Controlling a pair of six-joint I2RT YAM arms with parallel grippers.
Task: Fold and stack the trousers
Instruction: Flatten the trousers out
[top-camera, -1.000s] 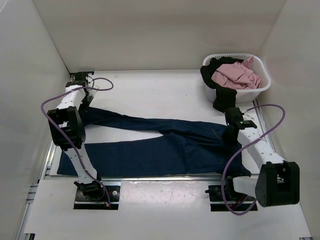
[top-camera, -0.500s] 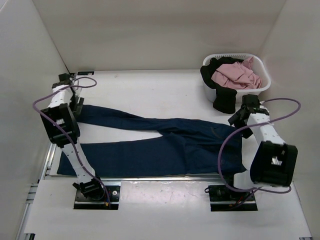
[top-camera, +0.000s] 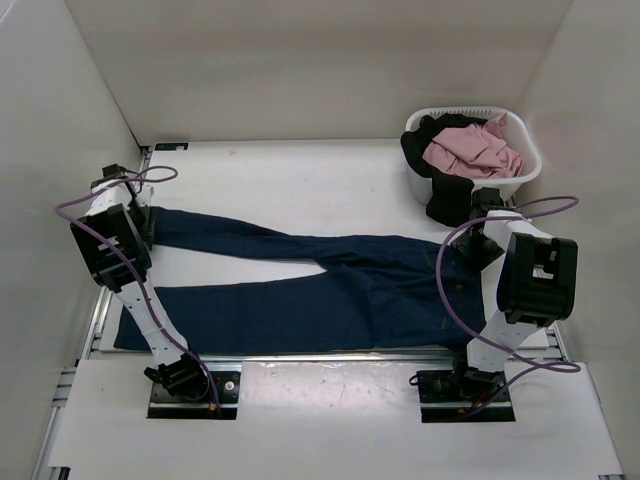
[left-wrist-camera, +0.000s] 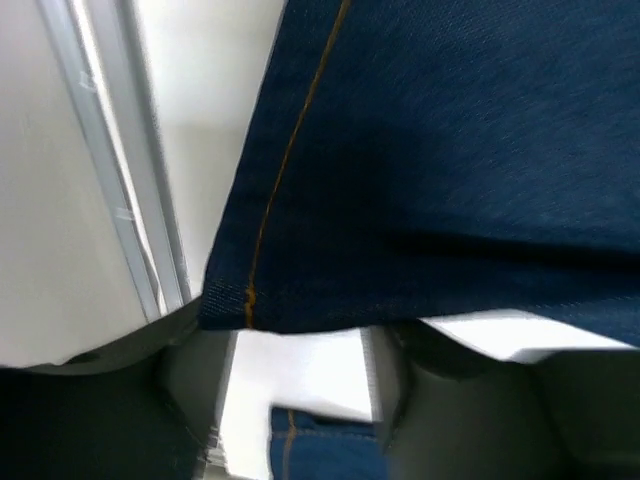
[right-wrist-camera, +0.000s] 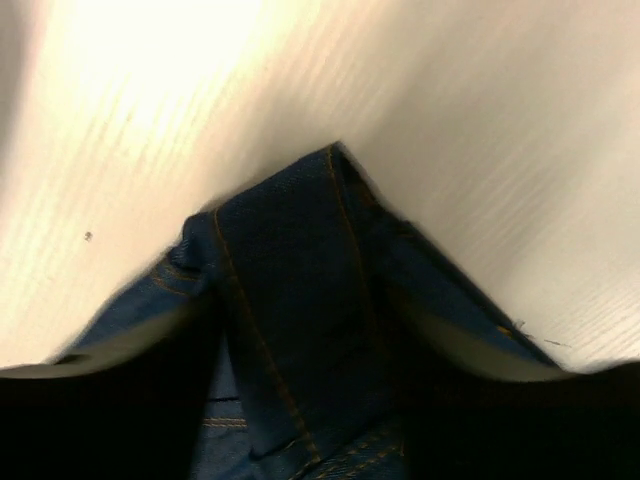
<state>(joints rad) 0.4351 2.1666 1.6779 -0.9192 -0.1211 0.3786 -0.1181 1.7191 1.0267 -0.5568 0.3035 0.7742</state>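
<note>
The dark navy trousers lie flat on the white table, legs to the left and waist to the right. My left gripper is at the far leg's hem by the left wall. In the left wrist view its jaws stand apart with bare table between them, and the hem lies across the fingertips. My right gripper is at the far corner of the waist. In the right wrist view a peak of denim stands bunched between its jaws.
A white laundry basket stands at the back right. It holds a pink garment, and a black garment hangs over its front. A metal rail runs along the left wall.
My left arm has swung out towards the left wall, and the far leg's hem now lies slightly further left. My right arm has folded back, its gripper staying at the waist corner.
</note>
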